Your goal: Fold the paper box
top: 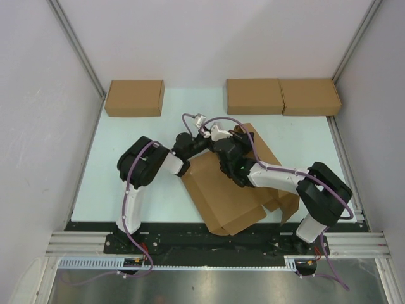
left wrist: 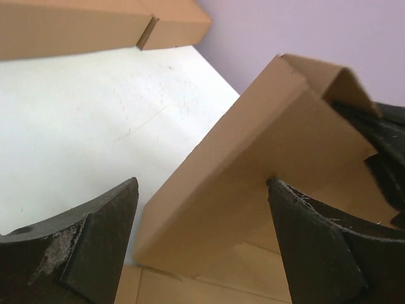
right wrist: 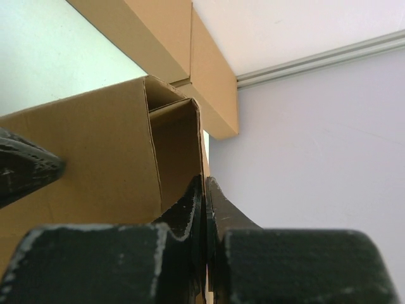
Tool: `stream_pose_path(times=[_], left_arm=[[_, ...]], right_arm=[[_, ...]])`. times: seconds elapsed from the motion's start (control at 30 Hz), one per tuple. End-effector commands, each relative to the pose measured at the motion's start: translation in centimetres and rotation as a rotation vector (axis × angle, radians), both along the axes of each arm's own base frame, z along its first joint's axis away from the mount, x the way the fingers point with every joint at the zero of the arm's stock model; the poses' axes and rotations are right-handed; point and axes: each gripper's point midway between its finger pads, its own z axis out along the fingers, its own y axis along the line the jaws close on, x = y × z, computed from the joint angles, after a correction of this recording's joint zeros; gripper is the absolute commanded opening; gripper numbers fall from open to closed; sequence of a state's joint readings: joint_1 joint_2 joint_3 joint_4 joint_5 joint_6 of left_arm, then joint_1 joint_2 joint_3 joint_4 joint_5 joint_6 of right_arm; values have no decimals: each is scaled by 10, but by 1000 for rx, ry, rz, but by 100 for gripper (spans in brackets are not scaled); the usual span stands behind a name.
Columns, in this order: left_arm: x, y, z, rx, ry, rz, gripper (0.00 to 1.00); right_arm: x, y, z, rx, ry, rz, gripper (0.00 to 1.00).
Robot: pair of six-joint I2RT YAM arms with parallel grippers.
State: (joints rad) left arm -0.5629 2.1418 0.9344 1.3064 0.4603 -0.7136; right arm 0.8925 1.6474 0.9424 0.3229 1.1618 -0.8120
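The paper box (top: 224,190) is a brown cardboard sheet lying partly folded in the middle of the table, with flaps at its near right. In the left wrist view one flap (left wrist: 253,164) stands raised and tilted. My left gripper (left wrist: 202,182) is open around that flap, with its right finger (left wrist: 304,234) touching the flap's broad face. It sits at the box's far edge (top: 212,134). My right gripper (right wrist: 205,180) is shut on the thin upright edge of a folded corner wall (right wrist: 174,152). It sits just right of the left one (top: 240,142).
Three compact brown boxes stand along the back: one at the left (top: 134,97) and two side by side at the right (top: 254,95) (top: 310,96). Grey walls close in both sides. The right arm's elbow (top: 323,190) rises over the box's right flaps.
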Motion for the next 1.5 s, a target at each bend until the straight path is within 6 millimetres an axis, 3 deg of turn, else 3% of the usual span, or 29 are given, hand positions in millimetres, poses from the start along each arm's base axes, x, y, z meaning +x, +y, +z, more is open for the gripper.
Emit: stream_pose_path(times=[0.0, 0.13, 0.33, 0.37, 0.47, 0.63, 0.9, 1.07, 1.27, 1.47], left_arm=[[-1, -14, 60, -107, -245, -34, 88], [-6, -3, 59, -91, -254, -12, 89], [11, 44, 68, -162, -210, 65, 90], [17, 54, 68, -181, -184, 79, 94], [19, 68, 67, -209, -171, 92, 95], [10, 56, 68, -206, -184, 30, 94], [-23, 7, 62, -140, -249, -113, 95], [-26, -11, 56, -112, -260, -136, 94], [-26, -18, 51, -113, -264, -123, 94], [-25, -9, 57, -145, -315, -58, 94]], right_arm=[[0, 10, -21, 93, 46, 58, 0], [1, 6, -19, 101, 48, 52, 0], [0, 5, -16, 130, 55, 58, 0], [0, 7, -16, 143, 55, 62, 0], [-1, 7, -15, 151, 62, 65, 0], [-2, 6, -15, 163, 69, 69, 0], [-2, 9, -19, 166, 79, 75, 0], [-1, 9, -22, 170, 86, 76, 0], [0, 10, -26, 167, 92, 72, 0], [-1, 13, -29, 172, 114, 83, 0]])
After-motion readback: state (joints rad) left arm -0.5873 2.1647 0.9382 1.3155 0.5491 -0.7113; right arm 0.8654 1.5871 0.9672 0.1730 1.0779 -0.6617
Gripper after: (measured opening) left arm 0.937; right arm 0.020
